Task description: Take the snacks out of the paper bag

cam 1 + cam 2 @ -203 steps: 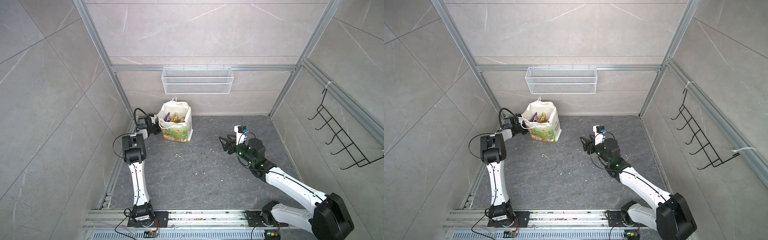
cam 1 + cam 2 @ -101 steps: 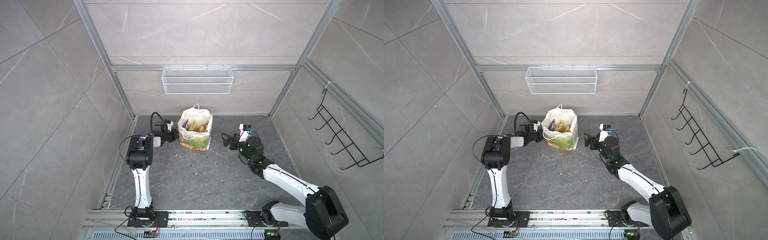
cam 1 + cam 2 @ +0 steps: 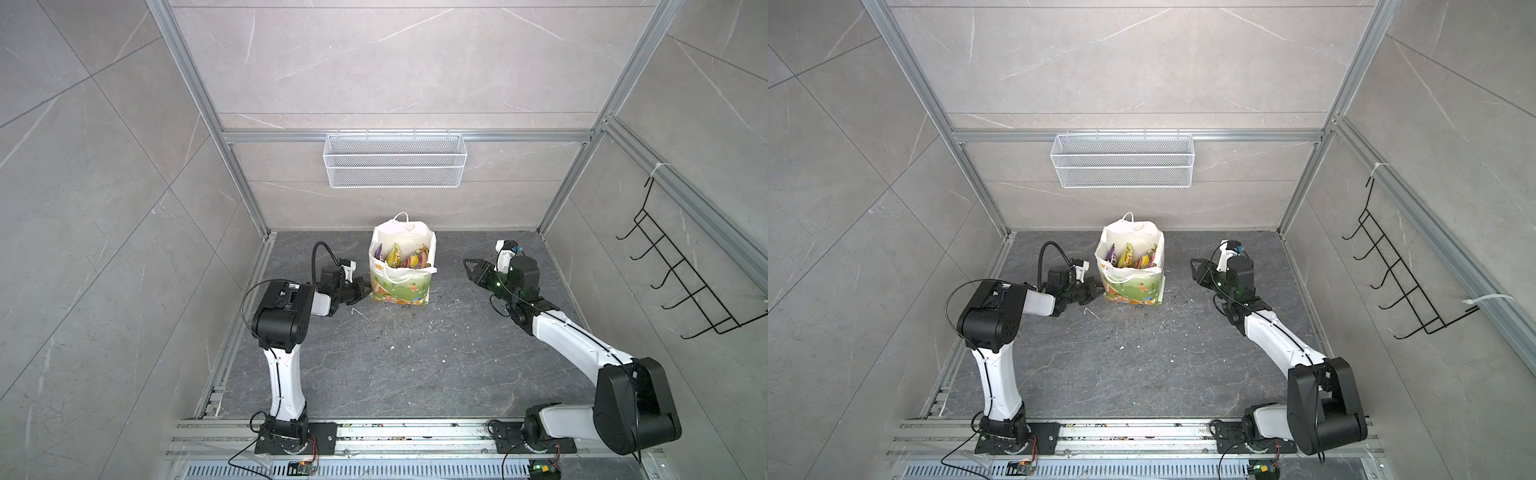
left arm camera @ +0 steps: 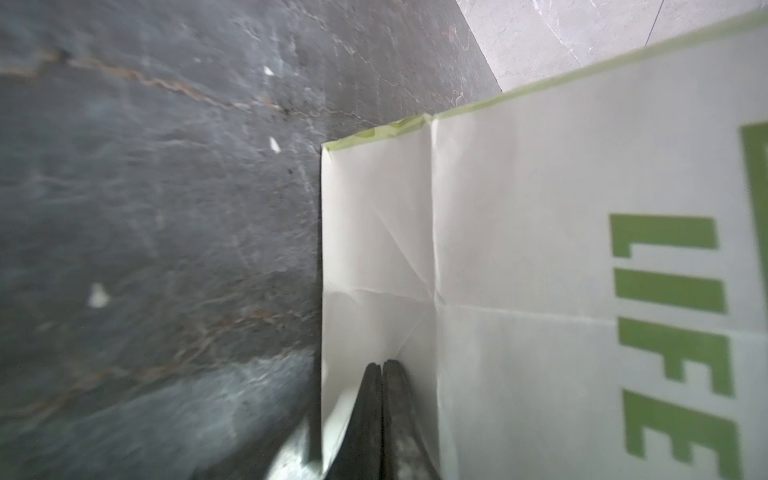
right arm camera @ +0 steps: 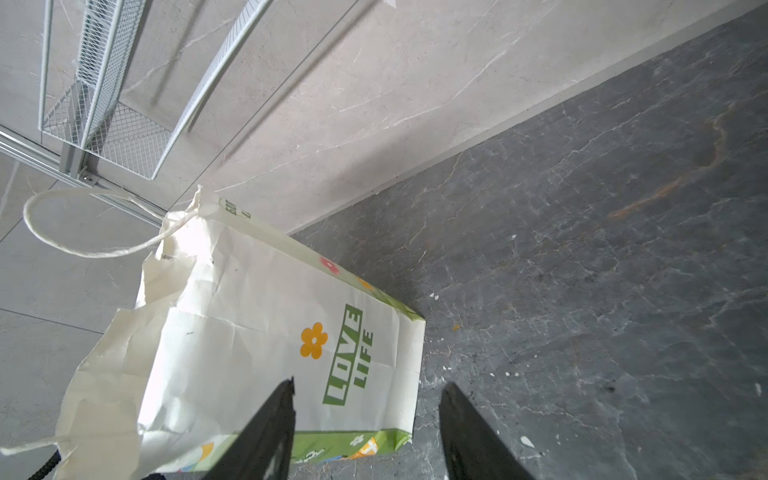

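White mesh basket (image 3: 394, 166) hangs above paper bag (image 3: 401, 286).

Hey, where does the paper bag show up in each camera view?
Top view: bag stands mid-floor near the back wall, below the wire basket.
Top view: bag just left of centre, below the wire basket too.
Left wrist: its white side, close up, green LIFE lettering; no basket.
Right wrist: whole side reading LOVE LIFE, wire basket on the back wall behind.
Shared landmark: the wire basket.
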